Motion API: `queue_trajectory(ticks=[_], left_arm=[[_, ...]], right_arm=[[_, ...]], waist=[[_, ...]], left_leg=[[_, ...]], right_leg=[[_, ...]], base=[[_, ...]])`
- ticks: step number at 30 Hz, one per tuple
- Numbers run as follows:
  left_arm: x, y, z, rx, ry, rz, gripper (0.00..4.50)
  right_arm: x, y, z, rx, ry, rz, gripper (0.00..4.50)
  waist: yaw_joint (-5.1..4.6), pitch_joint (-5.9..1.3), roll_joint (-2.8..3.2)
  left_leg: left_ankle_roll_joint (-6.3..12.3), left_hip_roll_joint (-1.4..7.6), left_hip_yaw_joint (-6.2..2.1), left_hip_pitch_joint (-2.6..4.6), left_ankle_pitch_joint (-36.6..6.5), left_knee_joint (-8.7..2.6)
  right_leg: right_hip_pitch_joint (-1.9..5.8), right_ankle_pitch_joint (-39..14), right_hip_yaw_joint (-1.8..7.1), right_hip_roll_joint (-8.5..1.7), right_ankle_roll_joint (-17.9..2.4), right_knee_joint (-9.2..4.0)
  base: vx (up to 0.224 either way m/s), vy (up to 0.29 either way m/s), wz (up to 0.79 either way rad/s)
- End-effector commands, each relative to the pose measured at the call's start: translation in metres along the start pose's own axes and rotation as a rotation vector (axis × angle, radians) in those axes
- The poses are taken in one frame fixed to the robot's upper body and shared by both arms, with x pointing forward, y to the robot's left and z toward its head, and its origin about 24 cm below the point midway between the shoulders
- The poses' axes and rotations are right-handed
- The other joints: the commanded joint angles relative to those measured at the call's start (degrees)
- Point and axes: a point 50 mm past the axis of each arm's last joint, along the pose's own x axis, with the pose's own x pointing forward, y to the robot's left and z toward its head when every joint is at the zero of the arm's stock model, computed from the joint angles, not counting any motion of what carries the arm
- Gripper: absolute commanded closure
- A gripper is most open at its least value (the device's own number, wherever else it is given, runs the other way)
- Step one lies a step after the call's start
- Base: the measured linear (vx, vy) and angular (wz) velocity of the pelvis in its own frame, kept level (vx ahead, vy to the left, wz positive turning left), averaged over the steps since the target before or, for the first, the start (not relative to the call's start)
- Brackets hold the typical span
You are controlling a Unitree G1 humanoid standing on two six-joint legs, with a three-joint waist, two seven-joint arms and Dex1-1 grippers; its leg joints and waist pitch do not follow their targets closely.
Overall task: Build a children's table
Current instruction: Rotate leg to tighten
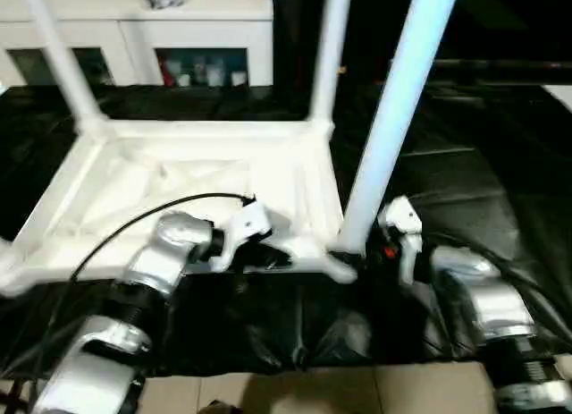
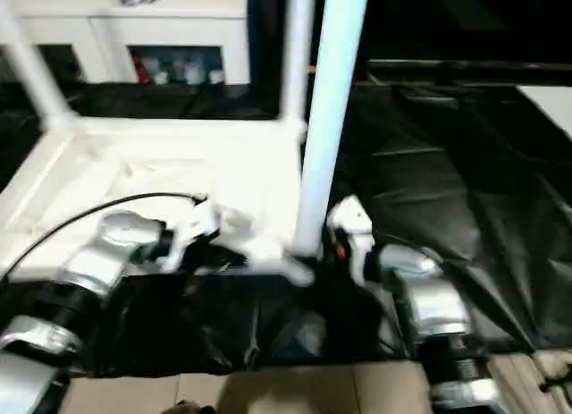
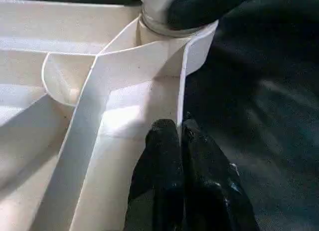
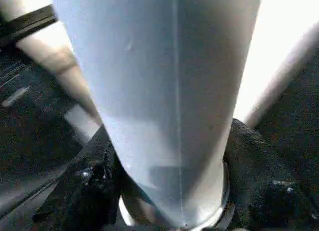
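Note:
The children's table lies upside down on the black cover, its white tabletop (image 1: 179,181) showing the ribbed underside. Two legs stand in the far corner sockets, one at the left (image 1: 63,61) and one at the right (image 1: 329,52). A third leg (image 1: 393,110) rises from the near right corner socket (image 3: 169,21). My left gripper (image 3: 179,128) is shut on the tabletop's thin near rim, just left of that corner (image 1: 268,253). Low on the near right leg (image 4: 174,91), my right gripper (image 1: 362,249) has one black finger (image 4: 89,191) pressed on each side of the tube.
The black-covered work table (image 1: 483,164) stretches right of the tabletop, and its near edge drops to a tan floor (image 1: 313,392). A white cabinet with glass doors (image 1: 134,38) stands behind. A black cable (image 1: 134,219) arcs over my left forearm.

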Motion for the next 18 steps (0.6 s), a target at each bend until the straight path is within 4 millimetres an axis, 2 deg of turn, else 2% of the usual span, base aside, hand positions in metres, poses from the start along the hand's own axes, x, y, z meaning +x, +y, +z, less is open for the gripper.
queue_trajectory(ticks=[1,3,5,7,8,9,11,12,14,17,18], left_arm=[[0.033,-0.015,0.019,-0.029,-0.07,0.048,4.5],[0.042,-0.018,0.024,-0.045,-0.08,0.082,4.5],[0.046,-0.02,0.028,-0.048,-0.088,0.096,4.5],[0.048,-0.021,0.031,-0.028,-0.093,0.098,4.5],[0.047,-0.021,0.031,-0.017,-0.094,0.096,4.5],[0.045,-0.019,0.031,-0.005,-0.093,0.094,4.5],[0.038,-0.017,0.03,0.031,-0.094,0.073,4.5],[0.033,-0.015,0.028,0.056,-0.083,0.057,4.5],[0.027,-0.015,0.025,0.076,-0.074,0.024,4.5],[0.009,-0.011,0.014,0.145,-0.037,-0.054,4.5],[0.006,-0.01,0.012,0.152,-0.029,-0.065,4.5]], right_arm=[[0.03,0.038,-0.006,0.044,0.01,0.077,1.99],[0.04,0.047,-0.003,0.034,0.001,0.042,2.0],[0.048,0.053,0.001,0.012,-0.009,0.012,2.0],[0.053,0.059,0.006,-0.018,-0.04,0.003,2.0],[0.054,0.06,0.008,-0.028,-0.055,0.008,2.0],[0.052,0.058,0.009,-0.028,-0.062,0.011,1.45],[0.047,0.052,0.01,-0.012,-0.077,0.029,1.31],[0.043,0.048,0.01,-0.017,-0.079,0.058,1.24],[0.037,0.044,0.009,-0.033,-0.07,0.096,0.94],[0.021,0.033,0.007,-0.14,-0.022,0.211,0.81],[0.018,0.031,0.007,-0.155,-0.015,0.234,0.81]], waist=[[-0.52,-2.4,-0.36],[-0.6,-2.36,-0.13],[-0.66,-2.45,-0.15],[-0.57,-2.85,-0.19],[-0.51,-2.87,-0.23],[-0.44,-2.9,-0.17],[-0.31,-2.9,-0.35],[-0.29,-3.03,-0.26],[-0.16,-3.11,-0.24],[-0.07,-3.51,-0.13],[-0.15,-3.66,-0.07]], left_leg=[[-4.41,2.18,-1.92,2.0,-24.7,-5.33],[-4.08,2.03,-2.01,2.16,-25.9,-5.29],[-3.44,1.86,-1.99,2.32,-26.1,-5.32],[-2.52,1.91,-1.93,1.46,-21.6,-5.52],[-2.3,1.93,-1.85,1.36,-20.8,-5.51],[-1.85,1.93,-1.65,1.57,-20.3,-5.36],[-1.1,1.89,-1.47,1.69,-20.0,-5.18],[-0.41,1.92,-1.43,1.45,-19.0,-5.1],[-0.06,1.95,-1.46,1.42,-17.9,-5.03],[1.59,1.88,-1.36,0.93,-13.2,-4.42],[2.36,1.83,-1.2,0.99,-11.3,-4.1]], right_leg=[[-0.17,-24.3,0.95,-2.36,-8.7,-5.68],[-0.25,-25.1,0.94,-2.3,-7.9,-6.06],[-0.22,-25.7,0.89,-2.32,-7.3,-6.52],[0.42,-19.4,0.95,-2.16,-7.6,-5.89],[0.45,-18.0,0.92,-2.12,-7.8,-5.81],[0.32,-16.2,0.93,-1.99,-8.3,-5.72],[0.29,-15.5,1.01,-1.96,-9.0,-5.76],[0.57,-14.4,1.04,-2.09,-9.2,-5.58],[0.72,-13.4,0.95,-2.07,-9.4,-5.51],[1.46,-4.9,0.82,-1.91,-11.1,-4.5],[1.49,-1.0,0.84,-1.77,-12.2,-4.1]], base=[[0.0,0.0,0.0],[0.0,0.0,0.0],[0.0,0.0,0.0],[0.0,0.0,0.0],[0.0,0.0,0.0],[0.0,0.0,0.0],[0.0,0.0,0.0],[0.0,0.0,0.0],[0.0,0.0,0.0],[0.0,0.0,0.0],[0.0,0.0,0.0]])
